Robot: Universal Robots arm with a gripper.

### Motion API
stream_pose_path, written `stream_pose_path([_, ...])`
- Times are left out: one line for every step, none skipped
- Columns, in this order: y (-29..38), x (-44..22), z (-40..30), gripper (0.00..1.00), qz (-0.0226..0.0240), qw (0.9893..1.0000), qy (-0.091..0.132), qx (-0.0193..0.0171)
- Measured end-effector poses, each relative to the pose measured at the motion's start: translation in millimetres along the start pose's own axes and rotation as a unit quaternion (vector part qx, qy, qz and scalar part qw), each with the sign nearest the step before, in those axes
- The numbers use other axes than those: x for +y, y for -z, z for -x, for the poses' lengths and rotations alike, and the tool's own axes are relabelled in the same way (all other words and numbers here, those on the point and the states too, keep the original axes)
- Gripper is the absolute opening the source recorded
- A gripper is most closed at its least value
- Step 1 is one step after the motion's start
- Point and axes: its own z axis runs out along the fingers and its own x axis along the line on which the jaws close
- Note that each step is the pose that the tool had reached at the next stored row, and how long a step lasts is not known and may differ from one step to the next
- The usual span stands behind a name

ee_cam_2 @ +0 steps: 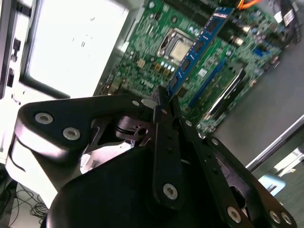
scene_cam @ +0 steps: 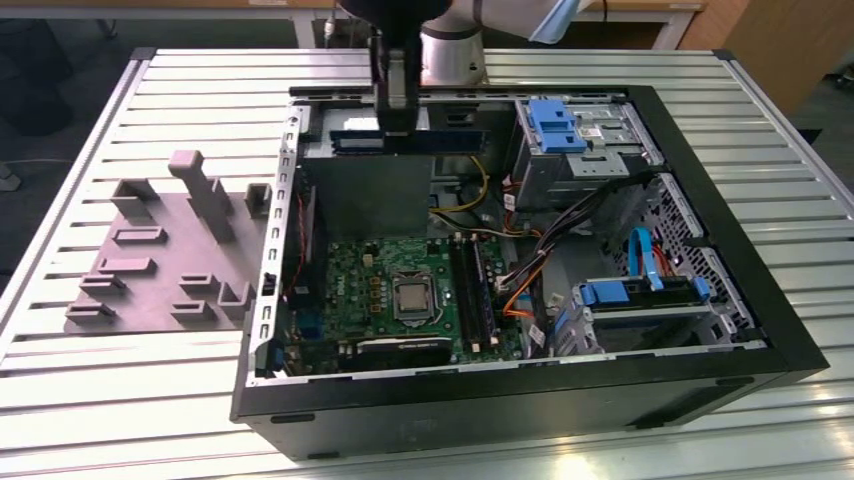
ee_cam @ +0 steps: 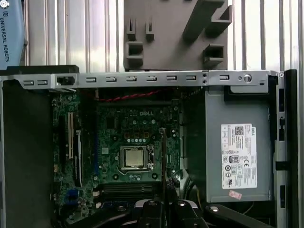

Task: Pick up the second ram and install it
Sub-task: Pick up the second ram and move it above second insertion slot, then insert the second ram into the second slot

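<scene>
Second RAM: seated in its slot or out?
Out. The long, flat blue-green memory stick is clamped near its middle in the black tool, held clear of the green motherboard.

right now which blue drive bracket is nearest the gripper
The blue bracket at the case's far end, to the exterior view's right of the gripper holding the second ram; the other is nearer the camera.

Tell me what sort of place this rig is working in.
Probably a lab or workshop bench for PC assembly trials: an open computer case lies on a slatted metal table, a grey fixture plate sits beside it, and the gripper holds the second ram over the case.
</scene>
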Motion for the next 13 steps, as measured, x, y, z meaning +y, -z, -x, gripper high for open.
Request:
stream_pose_path([-0.4,-4.5,0.2,0.14,0.0,1.0,0.0,0.0])
stream_pose_path([-0.8,-9.0,0.3,0.14,0.0,1.0,0.001,0.0001])
stream_pose_path([-1.2,-13.3,0.5,0.14,0.0001,1.0,0.001,0.0001])
stream_pose_path([-1.7,-15.9,0.6,0.14,0.0,1.0,0.001,0.0001])
stream_pose_path([-1.8,-16.2,0.5,0.14,0.0,1.0,0.001,0.0])
stream_pose_path([-1.8,-16.2,0.5,0.14,0.0,1.0,0.001,0.0])
stream_pose_path([-1.8,-16.2,0.5,0.14,0.0,1.0,0.001,0.0001])
stream_pose_path([-1.8,-16.2,0.5,0.14,0.0,1.0,0.001,0.0])
stream_pose_path([-1.8,-16.2,0.5,0.14,0.0001,1.0,0.001,0.0001])
stream_pose_path([-2.0,-16.2,0.6,0.14,0.0,1.0,0.001,0.0])
stream_pose_path([-2.1,-16.2,0.6,0.14,0.0,1.0,0.001,0.0001])
stream_pose_path([-2.2,-16.2,0.6,0.14,0.0,1.0,0.001,0.0])
stream_pose_path([-2.1,-16.2,0.6,0.14,0.0001,1.0,0.001,0.0001])
